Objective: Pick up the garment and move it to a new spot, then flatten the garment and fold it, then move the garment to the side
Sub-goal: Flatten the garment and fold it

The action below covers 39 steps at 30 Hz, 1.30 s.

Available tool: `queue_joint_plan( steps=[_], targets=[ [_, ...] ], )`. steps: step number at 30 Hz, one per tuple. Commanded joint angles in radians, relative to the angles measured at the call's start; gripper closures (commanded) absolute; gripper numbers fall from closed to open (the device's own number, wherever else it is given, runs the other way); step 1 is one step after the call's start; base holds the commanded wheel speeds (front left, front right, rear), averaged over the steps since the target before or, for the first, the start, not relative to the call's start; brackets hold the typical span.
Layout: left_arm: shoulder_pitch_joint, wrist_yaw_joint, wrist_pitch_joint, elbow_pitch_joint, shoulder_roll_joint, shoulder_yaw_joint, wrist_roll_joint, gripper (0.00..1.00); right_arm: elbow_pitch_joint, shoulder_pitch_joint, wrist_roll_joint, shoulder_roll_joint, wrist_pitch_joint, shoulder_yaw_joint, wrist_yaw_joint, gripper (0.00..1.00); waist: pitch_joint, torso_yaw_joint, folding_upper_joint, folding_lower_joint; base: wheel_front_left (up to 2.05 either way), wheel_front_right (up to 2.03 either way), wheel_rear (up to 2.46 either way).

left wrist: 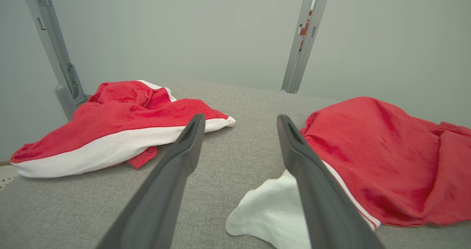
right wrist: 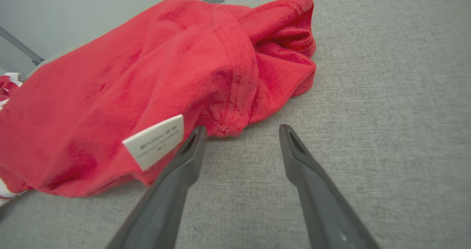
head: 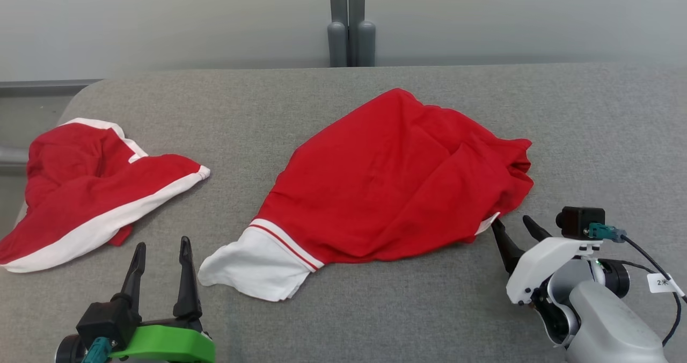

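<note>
1. Head view: the garment (head: pixel 397 180), red and rumpled, lies on the grey table (head: pixel 343 320) about the middle of the picture, its white sleeve (head: pixel 252 269) trailing toward 7 o'clock.
2. A second red garment (head: pixel 91 191) with a white band lies bunched at 9 o'clock by the table's edge, well apart from the first.
3. The left tool (head: pixel 162 242) sits at 7 o'clock, its fingers spread and holding nothing, tips pointing to 12 o'clock. The white sleeve lies just beside it, at its 3 o'clock.
4. The right tool (head: pixel 511 220) sits at 4 o'clock, its fingers spread and empty, tips just beside the garment's lower hem.
5. Left wrist view: bare table shows between the two fingers, the second red garment lies at 10 o'clock, and the white sleeve is partly hidden behind the finger at 5 o'clock.
6. Right wrist view: a white label (right wrist: pixel 153 141) sticks out of the red cloth just beside the tip of the finger at 7 o'clock; I cannot tell whether they touch. The bunched hem lies at 12 o'clock.
</note>
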<state>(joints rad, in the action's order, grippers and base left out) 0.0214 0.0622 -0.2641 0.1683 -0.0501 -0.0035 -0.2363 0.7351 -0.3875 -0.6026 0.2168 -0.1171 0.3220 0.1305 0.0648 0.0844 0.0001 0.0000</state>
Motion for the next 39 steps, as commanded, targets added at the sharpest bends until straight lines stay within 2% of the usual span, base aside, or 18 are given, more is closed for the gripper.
queue_joint_plan(
  steps=[1,9,11,12,13,14,15,16,18,20,24,25,26,34,39],
  targets=[
    [-0.018,0.004,0.000,0.000,-0.001,0.002,0.000,0.00,0.013,-0.017,-0.005,-0.002,-0.008,0.005,0.000,0.00,0.013,0.019,-0.0001,0.0000,0.00,0.00,0.00],
    [-0.031,0.009,0.000,0.006,-0.001,0.000,0.008,0.00,0.097,-0.073,-0.040,-0.013,-0.026,0.038,0.000,0.04,0.033,0.046,-0.0001,0.0000,0.00,0.00,0.00],
    [-0.034,0.009,0.000,0.008,-0.001,0.002,0.010,0.00,0.113,-0.084,-0.045,-0.014,-0.031,0.047,0.000,0.10,0.038,0.050,-0.0001,0.0000,0.00,0.00,0.00],
    [-0.036,0.010,0.000,0.008,-0.001,0.004,0.011,0.00,0.120,-0.090,-0.050,-0.018,-0.036,0.053,0.000,0.18,0.040,0.052,-0.0001,0.0000,0.00,0.00,0.00],
    [-0.037,0.009,0.000,0.009,-0.001,0.006,0.012,0.00,0.124,-0.094,-0.053,-0.020,-0.038,0.057,0.000,0.20,0.040,0.053,-0.0001,0.0000,0.00,0.00,0.00],
    [-0.037,0.009,0.000,0.009,-0.001,0.008,0.013,0.00,0.131,-0.098,-0.056,-0.020,-0.042,0.063,0.000,0.33,0.041,0.054,-0.0001,0.0000,0.00,0.00,0.00],
    [-0.038,0.010,0.000,0.010,-0.001,0.008,0.013,0.00,0.135,-0.101,-0.059,-0.021,-0.045,0.067,0.000,0.40,0.041,0.054,-0.0001,0.0000,0.00,0.00,0.00],
    [-0.038,0.009,0.000,0.010,-0.001,0.010,0.014,0.00,0.140,-0.105,-0.064,-0.022,-0.048,0.073,0.000,0.54,0.042,0.055,-0.0001,0.0000,0.00,0.00,0.00],
    [-0.038,0.009,0.000,0.012,-0.001,0.011,0.016,0.00,0.146,-0.109,-0.068,-0.020,-0.056,0.083,0.000,0.68,0.041,0.054,-0.0001,0.0000,0.00,0.00,0.00],
    [-0.037,0.010,0.000,0.013,-0.001,0.011,0.016,0.00,0.150,-0.108,-0.074,-0.021,-0.064,0.090,0.000,0.75,0.038,0.053,-0.0001,0.0000,0.00,0.00,0.00],
    [-0.029,0.008,0.000,0.014,-0.001,0.014,0.015,0.00,0.145,-0.092,-0.085,-0.017,-0.077,0.100,0.000,0.77,0.031,0.046,-0.0001,0.0000,0.00,0.00,0.00],
    [-0.027,0.007,0.000,0.013,-0.001,0.015,0.015,0.00,0.142,-0.087,-0.087,-0.015,-0.080,0.102,0.000,0.83,0.030,0.043,-0.0001,0.0000,0.00,0.00,0.00],
    [-0.024,0.006,0.000,0.013,-0.001,0.015,0.015,0.00,0.138,-0.082,-0.090,-0.012,-0.084,0.103,0.000,0.98,0.028,0.040,-0.0001,0.0000,0.00,0.00,0.00],
    [-0.006,0.001,0.000,0.009,-0.002,0.026,0.015,0.00,0.081,-0.049,-0.081,0.040,-0.116,0.078,0.000,1.00,0.011,0.004,-0.0001,0.0000,0.00,0.00,0.00],
    [0.004,0.002,0.000,0.003,-0.002,0.032,0.015,0.00,0.010,-0.024,-0.076,0.096,-0.069,0.066,0.000,1.00,0.006,-0.027,-0.0001,0.0000,0.00,0.00,0.00]
  ],
)
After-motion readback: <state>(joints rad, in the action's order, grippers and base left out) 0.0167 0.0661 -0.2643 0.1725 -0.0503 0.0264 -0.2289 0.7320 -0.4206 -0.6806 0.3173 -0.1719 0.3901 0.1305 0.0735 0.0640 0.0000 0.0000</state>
